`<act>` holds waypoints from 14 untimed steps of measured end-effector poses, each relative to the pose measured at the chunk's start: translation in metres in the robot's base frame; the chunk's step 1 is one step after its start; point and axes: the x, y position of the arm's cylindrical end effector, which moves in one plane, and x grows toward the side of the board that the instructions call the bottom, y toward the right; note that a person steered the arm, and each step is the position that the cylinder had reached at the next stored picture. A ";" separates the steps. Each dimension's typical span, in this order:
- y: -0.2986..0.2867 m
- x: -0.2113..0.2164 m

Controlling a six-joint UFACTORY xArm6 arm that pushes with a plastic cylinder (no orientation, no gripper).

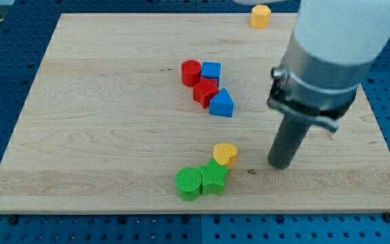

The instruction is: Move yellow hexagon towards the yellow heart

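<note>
While the yellow hexagon (261, 15) sits untouched at the view's top edge of the wooden surface (100, 135), the arm's tool, a plain dark rod with nothing to open, close or hold, stands with my tip (279, 165) planted near the view's bottom right, well apart from that block. The yellow heart (225, 154), the hexagon's destination, lies just to the view's left of the tip, near it but not touching, and rests against the upper edge of a green block (215, 177) whose ribbed shape is hard to name; a green cylinder (189, 184) touches that one on its left. Nearer the middle of the board a cluster holds a red cylinder (191, 72), a blue cube (211, 71), a red star (206, 91) and a blue triangle (221, 103), all packed together. Judged from this layout, the push has not begun and the approach is the step in hand. The next move appears to call for carrying the tip up past the hexagon to its far side, at the view's top, then driving it down and slightly left toward the heart, on a line that passes to the right of the red and blue cluster.
</note>
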 end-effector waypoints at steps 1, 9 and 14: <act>0.005 -0.072; -0.018 -0.352; 0.052 -0.300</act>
